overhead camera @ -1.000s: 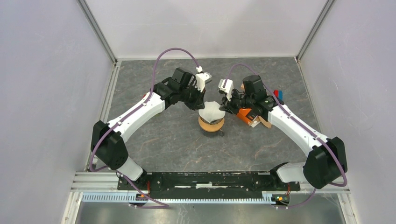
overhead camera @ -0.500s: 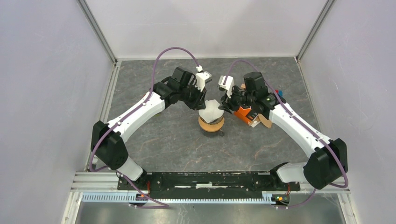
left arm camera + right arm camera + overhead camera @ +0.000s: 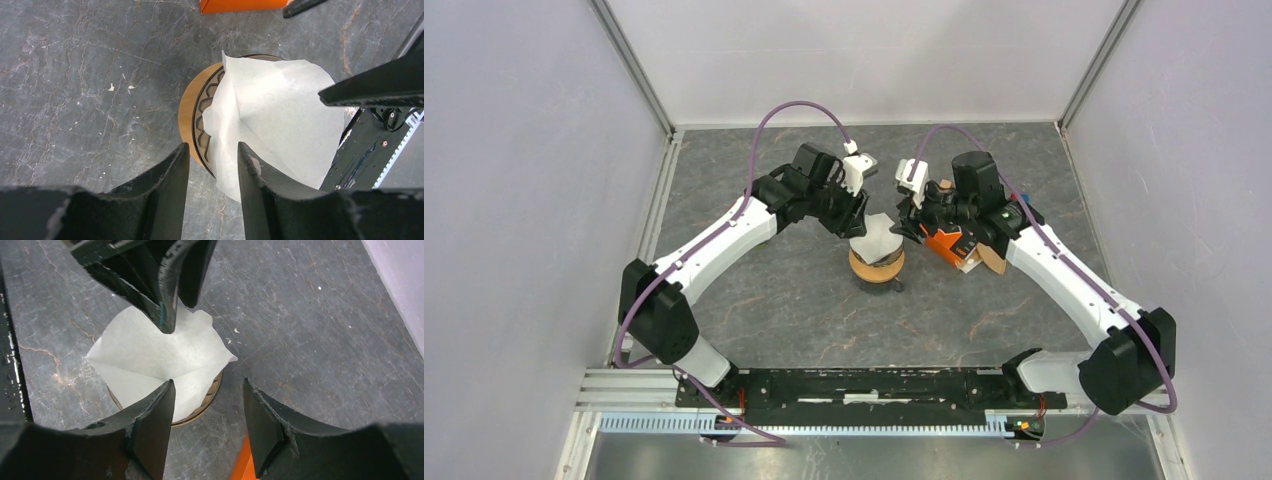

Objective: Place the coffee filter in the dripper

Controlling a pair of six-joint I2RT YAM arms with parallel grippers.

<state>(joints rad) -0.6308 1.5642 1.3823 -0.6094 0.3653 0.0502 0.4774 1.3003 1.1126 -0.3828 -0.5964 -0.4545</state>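
The white paper coffee filter (image 3: 876, 238) sits opened in the dripper, which stands on a round tan base (image 3: 876, 267). In the left wrist view the filter (image 3: 280, 120) covers the dripper, and only the dark ribbed rim (image 3: 202, 120) shows. My left gripper (image 3: 857, 217) is open at the filter's far left edge, and a fold of paper lies loose between its fingertips (image 3: 212, 146). My right gripper (image 3: 908, 228) is open just right of the filter, its left finger (image 3: 160, 410) over the paper's edge (image 3: 150, 352), holding nothing.
An orange box (image 3: 948, 243) lies right of the dripper under the right wrist, and also shows in the right wrist view (image 3: 240, 465). A red and blue item (image 3: 1021, 200) sits behind it. A tan disc (image 3: 992, 262) lies by the box. Enclosure walls stand all round.
My right gripper has drawn slightly back and up from the filter. The left gripper and the filter have stayed put.
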